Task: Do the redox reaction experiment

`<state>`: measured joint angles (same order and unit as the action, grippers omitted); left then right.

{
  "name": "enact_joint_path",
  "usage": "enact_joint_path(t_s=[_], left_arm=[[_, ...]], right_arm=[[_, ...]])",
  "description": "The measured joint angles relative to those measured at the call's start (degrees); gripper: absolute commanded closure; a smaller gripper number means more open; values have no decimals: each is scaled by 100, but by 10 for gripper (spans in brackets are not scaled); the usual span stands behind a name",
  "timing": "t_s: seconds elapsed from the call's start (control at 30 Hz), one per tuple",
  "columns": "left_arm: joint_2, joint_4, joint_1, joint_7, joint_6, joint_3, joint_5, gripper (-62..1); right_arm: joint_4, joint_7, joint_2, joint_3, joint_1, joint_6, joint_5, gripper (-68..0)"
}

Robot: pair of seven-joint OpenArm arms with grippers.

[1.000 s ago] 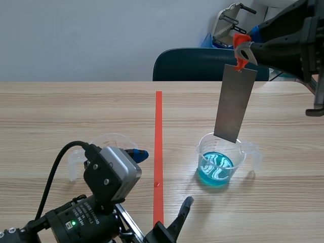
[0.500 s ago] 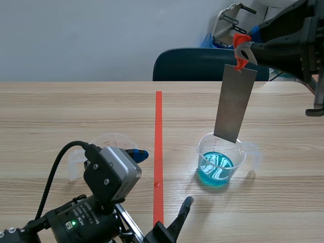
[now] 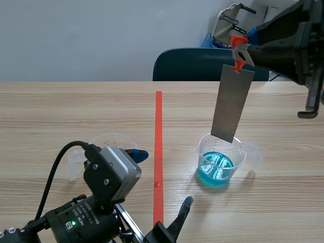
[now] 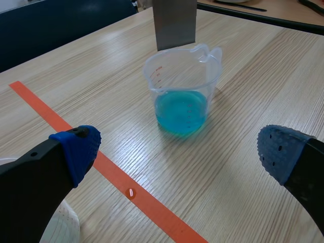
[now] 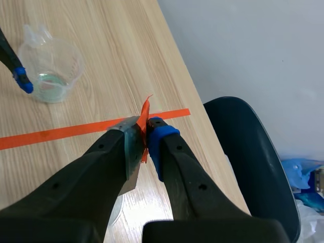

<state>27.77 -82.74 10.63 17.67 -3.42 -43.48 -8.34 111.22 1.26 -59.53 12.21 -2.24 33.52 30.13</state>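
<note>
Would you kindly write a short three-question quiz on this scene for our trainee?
1. True or false: the metal plate is dipped in the blue liquid.
2. The right gripper is: A open; B shut on the orange tab; C shut on nothing.
3. Fill in: the left gripper is ____ (open or shut).
Key: 1 false; 2 B; 3 open.
</note>
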Motion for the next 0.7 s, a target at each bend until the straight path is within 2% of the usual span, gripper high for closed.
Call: enact_joint_path(t_s=[0.13, 0.37, 0.47, 0.7], left_arm=[[0, 0, 0, 0, 0, 0, 0, -623], [0, 0, 0, 0, 0, 0, 0, -623], [0, 0, 0, 0, 0, 0, 0, -623], [0, 0, 0, 0, 2, 0, 0, -623]], right_arm=[[-179, 0, 310, 2, -22, 291, -116, -8], [-365, 22, 643, 4, -66, 308, -385, -8], [-474, 39, 688, 4, -63, 511, -514, -8], [-896, 302, 894, 7, -63, 544, -769, -8]])
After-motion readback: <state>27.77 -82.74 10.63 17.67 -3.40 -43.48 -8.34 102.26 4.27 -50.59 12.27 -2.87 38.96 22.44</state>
